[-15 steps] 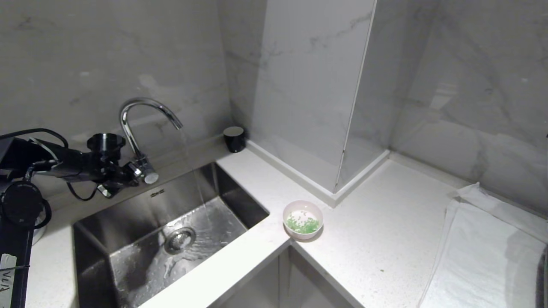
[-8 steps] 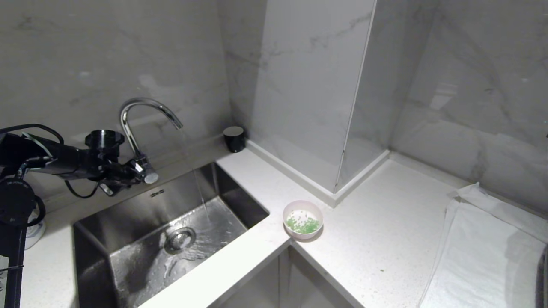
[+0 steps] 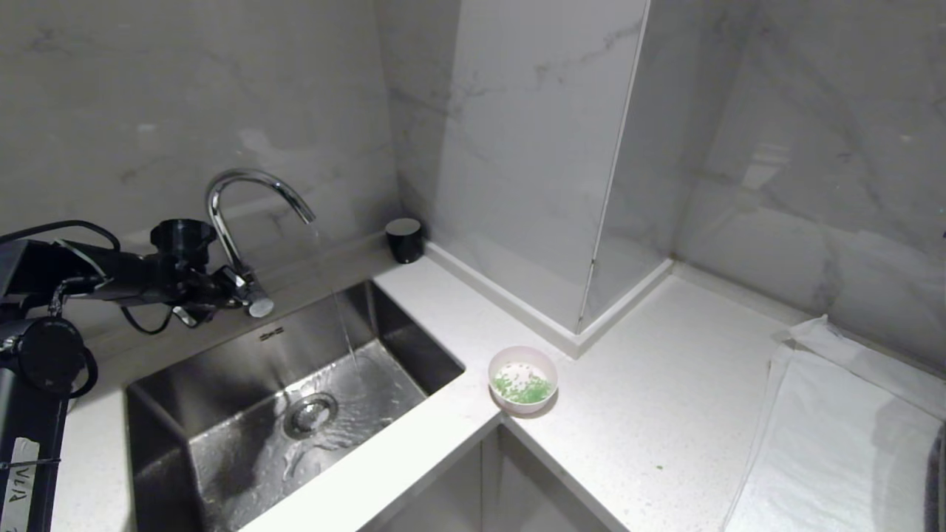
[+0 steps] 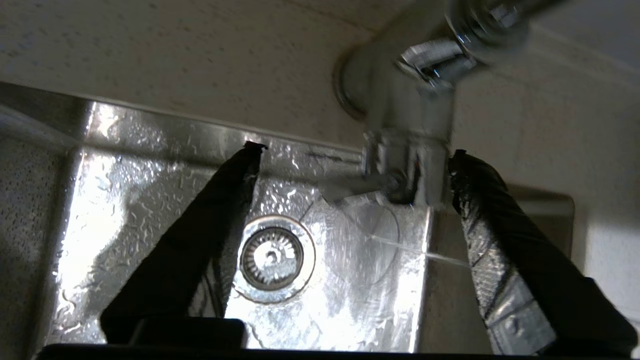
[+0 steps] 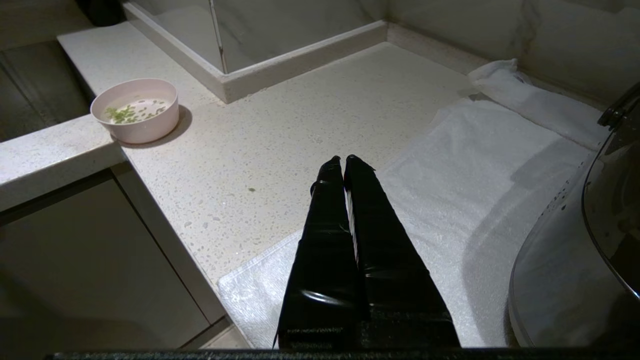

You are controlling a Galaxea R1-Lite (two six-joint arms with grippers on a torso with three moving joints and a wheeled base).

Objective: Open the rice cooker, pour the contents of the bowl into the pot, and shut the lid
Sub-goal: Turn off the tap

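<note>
Left gripper (image 4: 350, 160): I have it at the tap (image 3: 247, 222) behind the sink (image 3: 295, 414). Its jaws stand apart on either side of the tap's lever, one finger (image 4: 480, 200) just beside the chrome body, the other clear of it. They grip nothing.
Water: a thin stream runs from the spout into the basin.
Right gripper (image 5: 344, 160): parked high over the white towel (image 5: 450, 200), jaws pressed together and empty.
Bowl (image 3: 522, 378): it sits upright on the surface near the front edge, at the inner corner just beside the sink, well apart from both arms.
Contents (image 3: 523, 387): a loose scatter of small green bits on the white inside; from the right wrist view they seem to lie in a little liquid, though I cannot be sure.
Cooker: only a dark curved edge (image 5: 615, 200) shows in the right wrist view, just beside the towel; I cannot tell whether its lid is up or down.
Handling, my judgement: the bowl looks light, stiff and smooth, so likely slippery when wet. I would pinch the rim on the side facing the arm, one jaw inside and one outside, and carry it level, since it may slop.
Risk: a sideways nudge could slide it off the front edge.
</note>
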